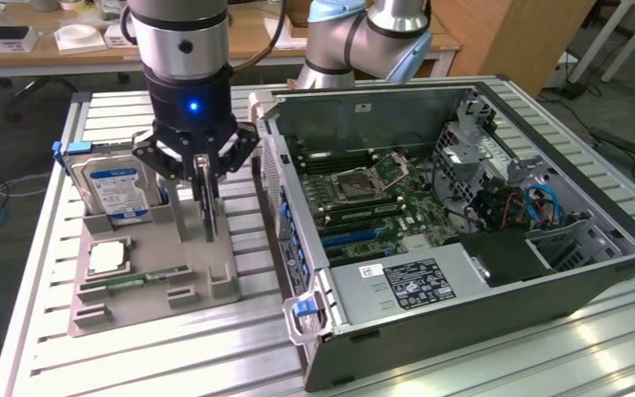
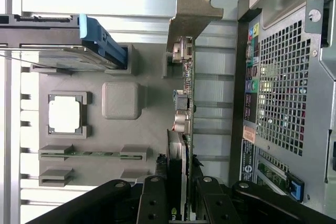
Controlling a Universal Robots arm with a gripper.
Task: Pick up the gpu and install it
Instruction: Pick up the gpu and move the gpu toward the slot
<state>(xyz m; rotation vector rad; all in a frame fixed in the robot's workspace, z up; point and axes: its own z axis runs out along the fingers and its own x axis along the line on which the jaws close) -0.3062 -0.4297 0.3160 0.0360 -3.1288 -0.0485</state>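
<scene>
We see the gripper (image 1: 205,178) straight above the gpu (image 1: 208,217), w/ its two fingers down on either side of the card's thin body. The jaws are narrow and seem pressed on both faces, so we read it as a grip on the gpu, not a hover. The gpu hangs on edge above the grey holder tray (image 1: 152,310), its bottom edge apparently lifted clear, not seated there. In the wrist view the gripper (image 2: 180,182) clamps one end of the gpu (image 2: 186,103). The card's long axis runs away from the fingers to its metal mounting bracket (image 2: 191,14) at the far end, approx. parallel to the rear panel of the PC case (image 2: 283,87). The key relation: the open PC case (image 1: 582,248) sits just beside the tray, on the exterior view's right, w/ the motherboard (image 1: 373,207) facing up. The hard drive (image 1: 119,190) stands on the gpu's other side, CPU (image 1: 108,258) and memory stick (image 1: 141,277) lower on the tray, all on the slatted surface (image 1: 582,347).
</scene>
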